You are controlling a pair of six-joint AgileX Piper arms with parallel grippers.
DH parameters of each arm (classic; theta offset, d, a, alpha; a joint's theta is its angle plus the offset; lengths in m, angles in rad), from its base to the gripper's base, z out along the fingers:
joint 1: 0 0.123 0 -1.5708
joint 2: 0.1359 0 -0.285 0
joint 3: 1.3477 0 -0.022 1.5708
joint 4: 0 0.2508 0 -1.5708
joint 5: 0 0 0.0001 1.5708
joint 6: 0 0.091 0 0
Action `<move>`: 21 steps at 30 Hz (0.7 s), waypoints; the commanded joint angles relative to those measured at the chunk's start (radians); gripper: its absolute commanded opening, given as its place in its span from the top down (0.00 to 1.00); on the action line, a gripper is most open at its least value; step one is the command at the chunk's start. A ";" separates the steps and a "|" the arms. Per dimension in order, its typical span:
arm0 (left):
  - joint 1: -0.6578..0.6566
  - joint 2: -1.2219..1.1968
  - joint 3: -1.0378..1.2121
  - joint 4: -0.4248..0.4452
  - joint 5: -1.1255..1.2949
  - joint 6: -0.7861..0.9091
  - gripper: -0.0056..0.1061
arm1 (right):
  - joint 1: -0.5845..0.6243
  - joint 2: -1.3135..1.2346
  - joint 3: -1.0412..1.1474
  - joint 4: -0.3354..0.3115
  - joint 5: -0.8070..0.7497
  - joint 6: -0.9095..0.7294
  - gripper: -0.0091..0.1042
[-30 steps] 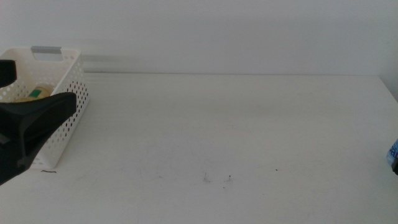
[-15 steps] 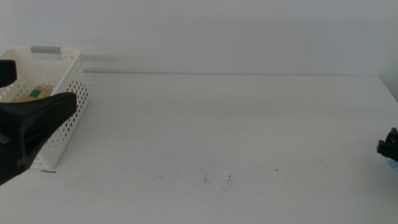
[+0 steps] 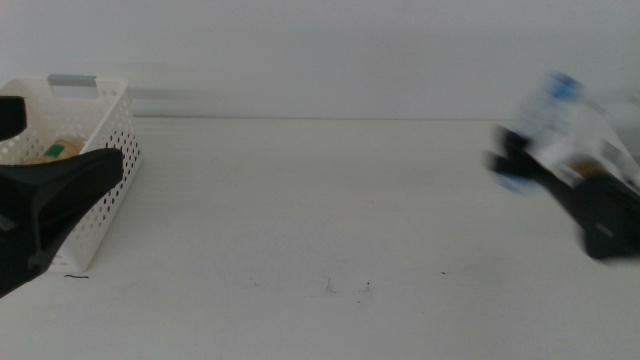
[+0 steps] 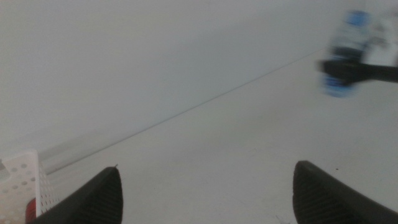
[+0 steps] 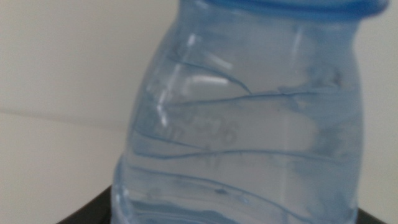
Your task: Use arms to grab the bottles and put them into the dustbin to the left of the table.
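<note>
Right gripper [image 3: 520, 165] at right edge of middle view, motion-blurred, jaws pinching small clear water bottle [image 5: 242, 118] with blue cap, lifted above table [image 3: 330, 210]. In right wrist view bottle fills frame (blue tint, ribbed body). Left gripper [image 3: 45, 170] at far left of middle view, jaws spread wide, nothing between them, partly in front of white dustbin [image 3: 112, 125] at upper left. Yellow tea bottle [image 3: 50, 152] lies inside dustbin. Something red [image 4: 30, 210] beside dustbin wall in left wrist view, can't tell what.
</note>
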 commanded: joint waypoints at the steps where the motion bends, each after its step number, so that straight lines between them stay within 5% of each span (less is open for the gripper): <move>1: -0.001 -0.003 -0.006 0.001 -0.013 0.000 0.11 | 0.111 0.034 -0.158 -0.091 0.051 -0.001 0.93; 8: -0.001 -0.003 -0.006 0.001 -0.013 0.000 0.11 | 0.334 0.348 -0.597 -0.283 0.215 0.130 0.93; 18: -0.001 -0.003 -0.006 0.001 -0.013 -0.002 0.11 | 0.418 0.521 -0.791 -0.285 0.279 0.137 0.93; 21: -0.001 -0.003 -0.006 0.001 -0.013 -0.002 0.11 | 0.420 0.535 -0.791 -0.285 0.287 0.137 0.82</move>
